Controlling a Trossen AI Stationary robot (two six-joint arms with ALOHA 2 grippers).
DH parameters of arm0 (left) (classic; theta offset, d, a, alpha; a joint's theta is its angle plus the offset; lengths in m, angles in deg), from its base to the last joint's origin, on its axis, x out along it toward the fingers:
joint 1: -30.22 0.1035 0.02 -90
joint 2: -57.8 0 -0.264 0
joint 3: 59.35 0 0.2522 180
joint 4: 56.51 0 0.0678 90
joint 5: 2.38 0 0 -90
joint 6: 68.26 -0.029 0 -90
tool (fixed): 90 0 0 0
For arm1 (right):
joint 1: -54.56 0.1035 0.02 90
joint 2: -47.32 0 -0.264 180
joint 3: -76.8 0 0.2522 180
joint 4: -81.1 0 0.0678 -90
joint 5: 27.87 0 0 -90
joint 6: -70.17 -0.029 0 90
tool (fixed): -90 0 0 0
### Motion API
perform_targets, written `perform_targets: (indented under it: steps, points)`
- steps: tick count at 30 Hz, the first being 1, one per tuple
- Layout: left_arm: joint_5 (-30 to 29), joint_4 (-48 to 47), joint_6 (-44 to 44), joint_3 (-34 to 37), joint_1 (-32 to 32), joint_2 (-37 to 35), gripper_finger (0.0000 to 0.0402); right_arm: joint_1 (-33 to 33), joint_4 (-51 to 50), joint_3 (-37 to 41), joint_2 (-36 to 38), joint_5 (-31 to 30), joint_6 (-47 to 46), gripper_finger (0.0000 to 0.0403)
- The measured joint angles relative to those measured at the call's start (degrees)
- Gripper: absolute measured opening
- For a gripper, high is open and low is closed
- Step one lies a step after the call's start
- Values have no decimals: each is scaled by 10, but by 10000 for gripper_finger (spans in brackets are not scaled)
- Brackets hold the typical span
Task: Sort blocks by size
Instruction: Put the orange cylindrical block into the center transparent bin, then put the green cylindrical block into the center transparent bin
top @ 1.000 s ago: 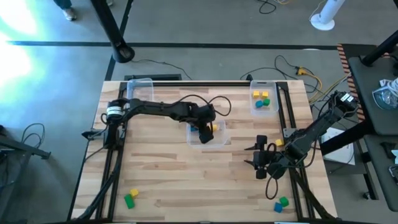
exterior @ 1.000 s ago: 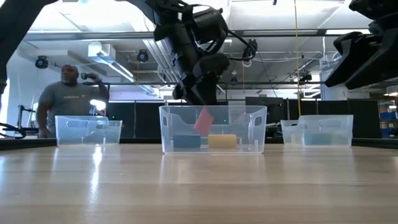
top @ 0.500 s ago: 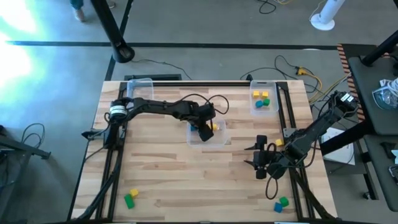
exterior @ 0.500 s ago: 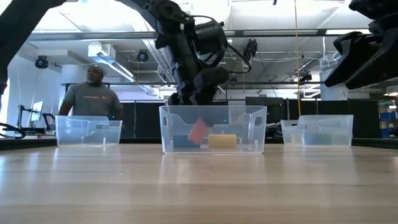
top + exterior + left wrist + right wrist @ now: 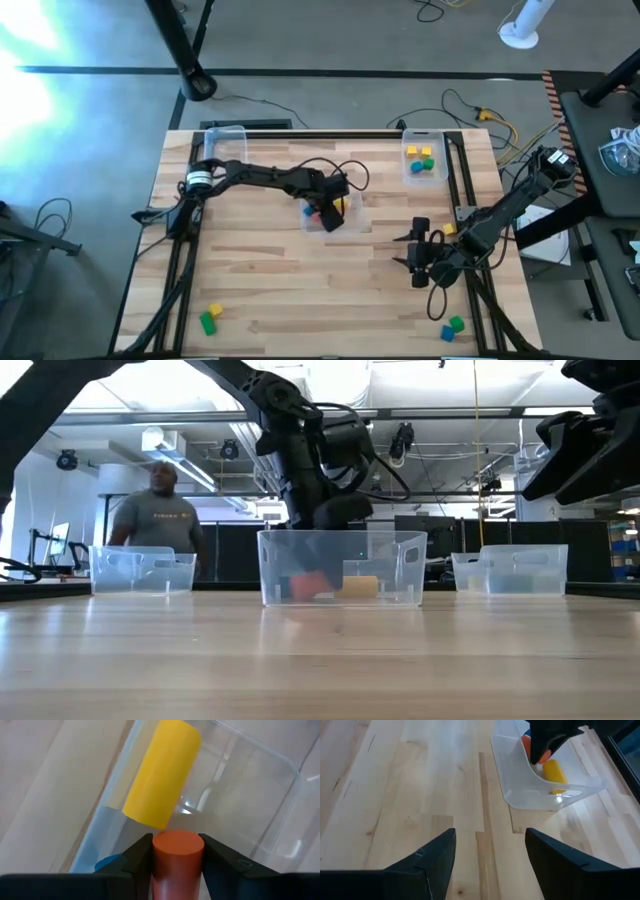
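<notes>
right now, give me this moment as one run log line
left gripper: shut on red block, inside middle bin | right gripper: open, waiting over table | yellow block in bin

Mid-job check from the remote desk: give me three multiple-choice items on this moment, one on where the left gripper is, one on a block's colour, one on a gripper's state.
1. Where is the left gripper?
A. Over the clear plastic bin at the table's middle
B. Above the far-right bin
C. At the table's near-left corner

2. What colour is the long cylindrical block lying in the middle bin, ahead of the left gripper's fingers?
A. Green
B. Yellow
C. Pink

3. What state is the left gripper in?
A. Open and empty
B. Shut on a blue cube
C. Shut on the orange-red cylindrical block

Answers: 1 A, the high view shows the left arm reaching into the middle bin. 2 B, the left wrist view shows the yellow block lying in the bin. 3 C, the left wrist view shows both fingers pressed against the orange-red block's sides.
</notes>
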Motion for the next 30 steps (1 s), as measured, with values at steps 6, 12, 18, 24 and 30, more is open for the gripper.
perform_targets:
  steps: [6,12,18,24,30]
  points:
    - [-8,-12,-6,2,-3,-6,178,0,0,0,0,0,0,250]
    - [-7,-43,-25,-10,-14,-47,228,0,0,0,0,-5,3,269]
    - [-19,-105,-7,-71,-52,-125,236,0,0,0,0,-12,16,281]
    - [-65,-118,-60,-75,-156,-214,224,-9,49,0,0,-73,66,296]
    - [-83,-77,-51,57,-204,-324,207,-78,286,0,-5,-31,246,308]
